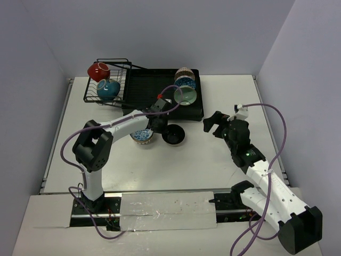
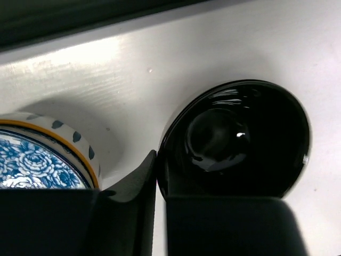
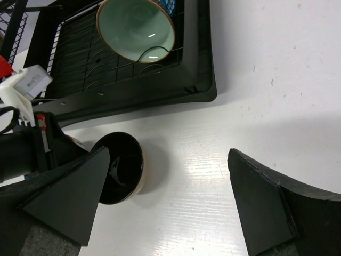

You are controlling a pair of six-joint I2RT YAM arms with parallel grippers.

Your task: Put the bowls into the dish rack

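Glossy black bowl point(image 2: 240, 138) sat on the white table point(image 2: 160, 64), its near rim pinched between the narrowed fingers of your left gripper point(image 2: 156, 176), with a blue-and-white floral bowl point(image 2: 32, 160) just outside the left finger. Your right gripper point(image 3: 168, 154) hung with fingers spread wide, holding nothing, and the black ridged dish rack point(image 3: 202, 80) lay beyond their tips.

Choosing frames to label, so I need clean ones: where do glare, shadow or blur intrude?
Top external: even light, soft shadows, sharp. Left wrist: specks of glare inside the black bowl, bright sheen on the table, near fingers dark and soft. Right wrist: highlights in the green bowl, featureless dark fingers.
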